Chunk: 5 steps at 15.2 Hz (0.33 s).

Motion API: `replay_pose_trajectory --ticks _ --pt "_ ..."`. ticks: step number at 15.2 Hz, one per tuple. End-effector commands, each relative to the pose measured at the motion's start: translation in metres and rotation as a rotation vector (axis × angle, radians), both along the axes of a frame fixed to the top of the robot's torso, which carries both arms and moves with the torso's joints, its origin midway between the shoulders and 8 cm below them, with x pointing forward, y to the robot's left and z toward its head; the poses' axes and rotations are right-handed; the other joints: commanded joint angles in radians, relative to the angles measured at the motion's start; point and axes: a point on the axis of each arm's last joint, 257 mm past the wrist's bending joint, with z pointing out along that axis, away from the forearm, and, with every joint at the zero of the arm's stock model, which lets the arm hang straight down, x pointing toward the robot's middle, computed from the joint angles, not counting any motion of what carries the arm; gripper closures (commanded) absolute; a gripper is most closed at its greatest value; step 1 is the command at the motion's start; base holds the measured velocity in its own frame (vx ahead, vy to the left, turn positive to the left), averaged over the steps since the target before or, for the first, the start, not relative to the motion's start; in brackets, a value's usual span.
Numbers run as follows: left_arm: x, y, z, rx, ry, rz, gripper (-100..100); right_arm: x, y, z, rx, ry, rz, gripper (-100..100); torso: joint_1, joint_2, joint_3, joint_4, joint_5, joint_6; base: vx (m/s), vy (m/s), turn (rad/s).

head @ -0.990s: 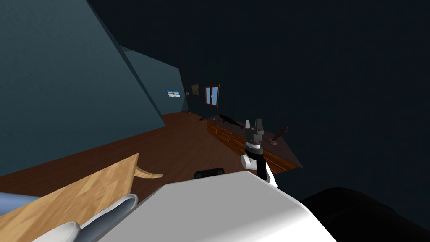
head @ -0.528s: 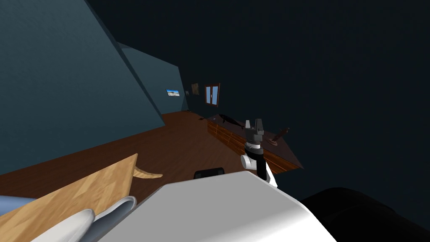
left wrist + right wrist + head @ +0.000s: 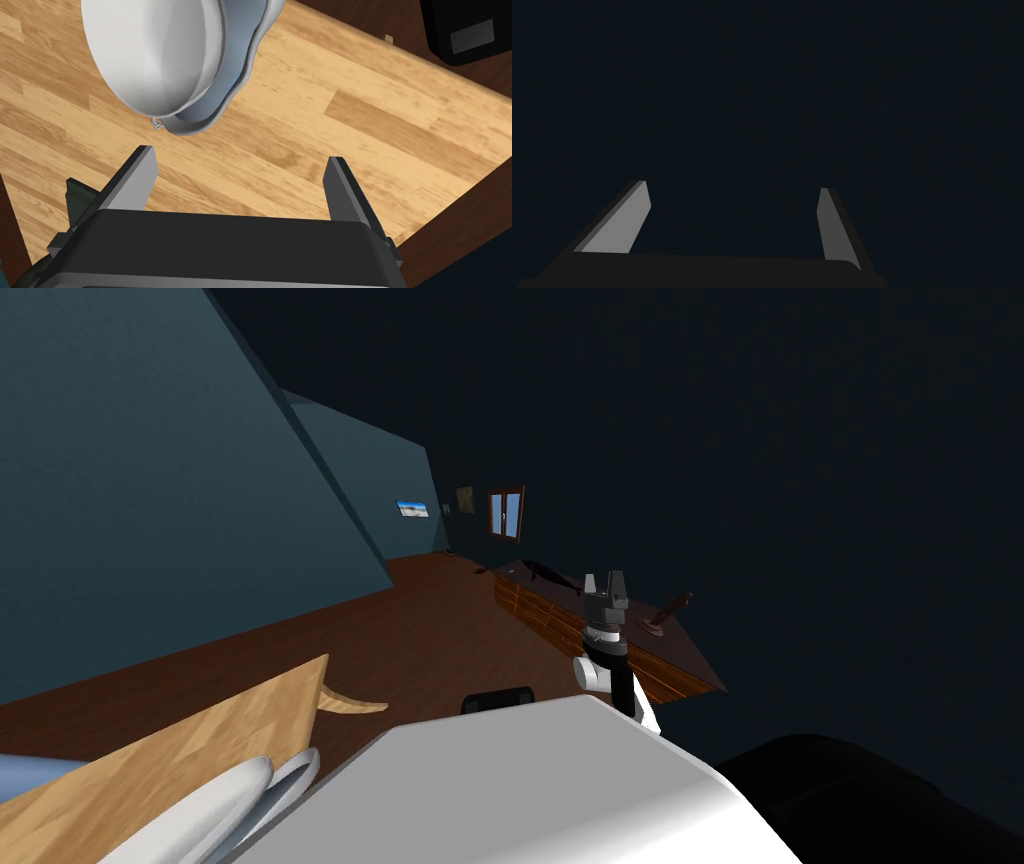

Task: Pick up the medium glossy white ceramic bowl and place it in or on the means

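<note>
You have the left gripper (image 3: 240, 156) spread and empty above the wooden table (image 3: 350, 115), the white bowl (image 3: 155, 55) tilted just beyond its fingertips against a wavy-rimmed dish (image 3: 236, 75); the right gripper (image 3: 732, 186) is spread too.

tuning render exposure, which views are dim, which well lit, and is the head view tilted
Head view: dim, dark walls, the whole scene slanted by the camera's roll. Left wrist view: well lit, the white bowl softly shaded against the light wooden table. Right wrist view: near black behind the right gripper, its fingers lit grey.
</note>
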Motion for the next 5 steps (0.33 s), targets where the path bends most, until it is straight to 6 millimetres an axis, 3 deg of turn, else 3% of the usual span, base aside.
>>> replay_pose_trajectory --ticks 1,5 --pt "0.0 0.0 0.0 0.0 0.0 0.0 -100 0.0 0.0 0.0 0.0 0.0 0.0 0 0.0 0.0 0.0 0.0 0.0 0.0 0.0 0.0 0.0" --pt "0.0 0.0 -0.0001 0.0 0.0 0.0 -100 0.0 0.0 0.0 0.0 0.0 0.0 0 0.0 0.001 0.0 0.0 0.0 0.0 0.0 0.0 0.0"
